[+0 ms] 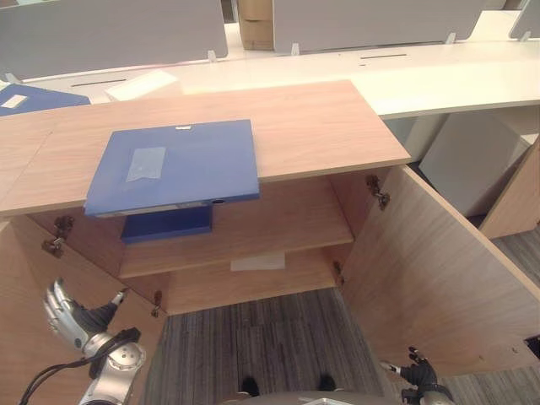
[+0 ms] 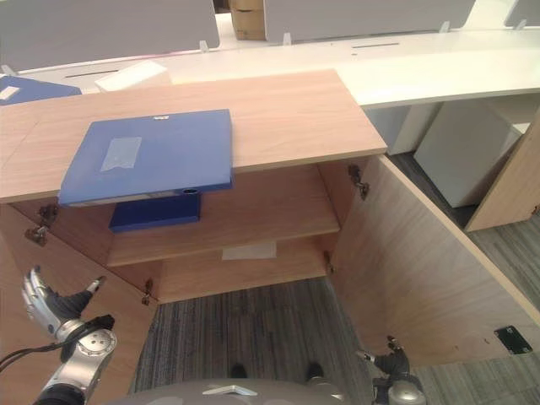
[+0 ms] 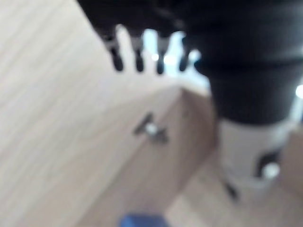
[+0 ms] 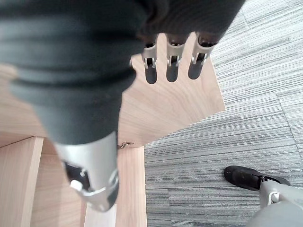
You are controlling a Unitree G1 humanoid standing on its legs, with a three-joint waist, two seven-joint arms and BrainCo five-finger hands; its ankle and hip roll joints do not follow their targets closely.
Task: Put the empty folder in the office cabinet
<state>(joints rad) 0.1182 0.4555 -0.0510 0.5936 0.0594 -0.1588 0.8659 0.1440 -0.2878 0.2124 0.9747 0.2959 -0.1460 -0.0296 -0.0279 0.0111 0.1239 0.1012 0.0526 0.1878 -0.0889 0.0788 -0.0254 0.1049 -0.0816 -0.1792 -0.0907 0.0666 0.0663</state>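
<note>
Down at 7 o'clock, the left hand (image 1: 69, 310) hangs by the open left cabinet door (image 1: 25, 337), fingers spread and holding nothing. At 5 o'clock, the right hand (image 4: 173, 59) hangs with straight, empty fingers by the right cabinet door (image 1: 439, 278). Farther off, at 11 o'clock, the blue folder (image 1: 177, 165) lies flat on the cabinet top (image 1: 321, 126), its near edge poking over the front. It looks light, stiff and a bit slippery. That poking edge seems best to pinch. Another blue folder (image 1: 167, 224) sits on the shelf (image 1: 278, 224) below.
</note>
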